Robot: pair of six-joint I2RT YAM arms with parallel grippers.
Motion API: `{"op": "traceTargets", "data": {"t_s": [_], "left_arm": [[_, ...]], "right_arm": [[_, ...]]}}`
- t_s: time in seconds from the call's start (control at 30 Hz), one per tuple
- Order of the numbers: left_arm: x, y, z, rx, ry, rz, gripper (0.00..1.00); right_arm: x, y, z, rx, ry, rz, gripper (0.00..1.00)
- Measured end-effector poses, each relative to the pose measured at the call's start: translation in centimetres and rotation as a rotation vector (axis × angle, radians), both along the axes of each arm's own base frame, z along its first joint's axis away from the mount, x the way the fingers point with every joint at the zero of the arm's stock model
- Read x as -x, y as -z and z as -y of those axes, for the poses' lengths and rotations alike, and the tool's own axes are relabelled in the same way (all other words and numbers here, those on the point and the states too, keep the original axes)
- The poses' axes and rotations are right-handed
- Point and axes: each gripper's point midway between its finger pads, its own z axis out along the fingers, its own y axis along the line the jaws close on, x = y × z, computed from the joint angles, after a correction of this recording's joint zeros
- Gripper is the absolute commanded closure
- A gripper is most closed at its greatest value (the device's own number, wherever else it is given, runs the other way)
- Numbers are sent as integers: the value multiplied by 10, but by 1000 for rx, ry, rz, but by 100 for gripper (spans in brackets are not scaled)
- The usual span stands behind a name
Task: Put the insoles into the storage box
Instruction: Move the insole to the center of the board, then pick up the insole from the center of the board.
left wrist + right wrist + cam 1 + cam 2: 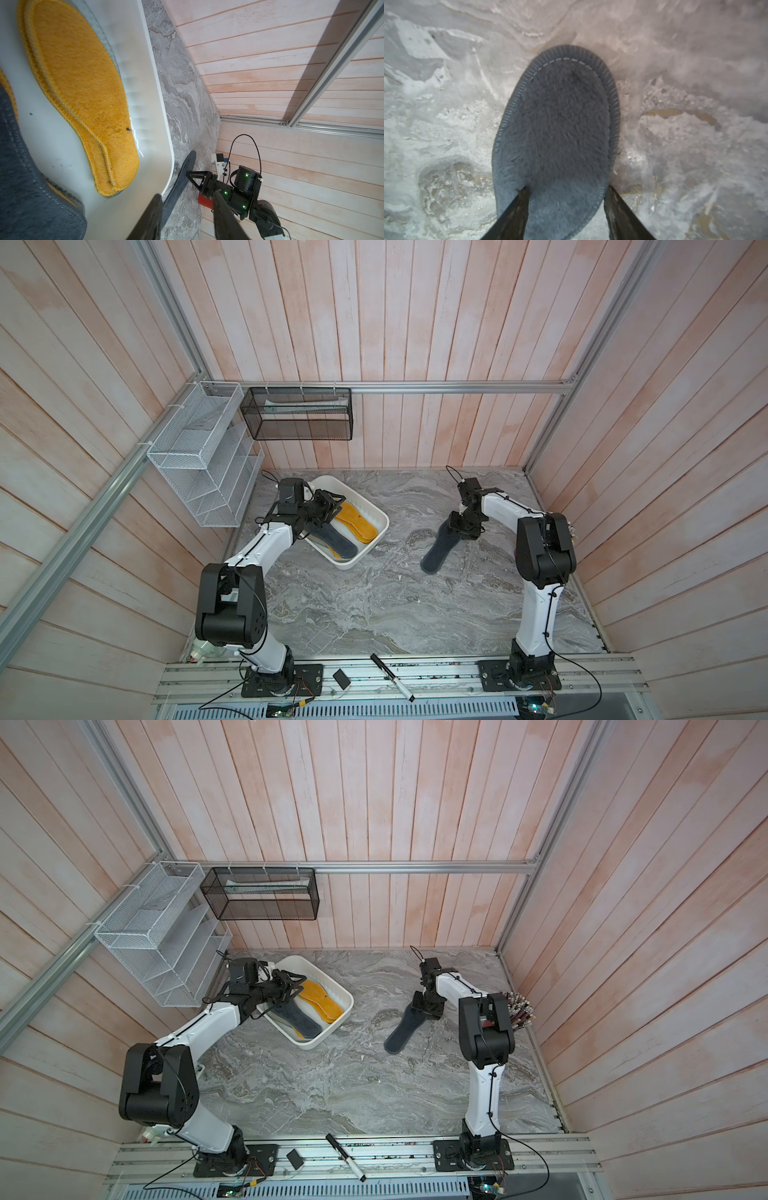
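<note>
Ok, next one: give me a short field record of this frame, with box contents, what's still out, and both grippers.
storage box: on marble table, partly filled
inside: orange-yellow insoles; boxed grey insole; full count hidden
outside: loose grey insole, flat on table
left gripper: open, empty, above box
right gripper: open, over loose insole's end

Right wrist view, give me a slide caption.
Right arm's fingers spread over one end of a dark grey fuzzy insole on the marbled table.
</note>
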Motion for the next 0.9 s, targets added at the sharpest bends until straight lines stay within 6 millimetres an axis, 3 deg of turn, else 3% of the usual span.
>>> {"op": "traceTargets", "data": {"t_s": [0.17, 0.6, 0.8, 0.9], "left_arm": [[0, 0, 0, -1, -3, -1, 59], [1, 1, -2, -3, -11, 0, 59], [1, 1, -2, -3, -11, 0, 59], [2, 1, -2, -3, -11, 0, 59]], "right_arm": [[1, 1, 0, 38, -32, 8, 37], [-3, 4, 12, 74, -53, 19, 88], [-7, 3, 11, 66, -58, 39, 99], [-12, 2, 7, 44, -61, 63, 100]]}}
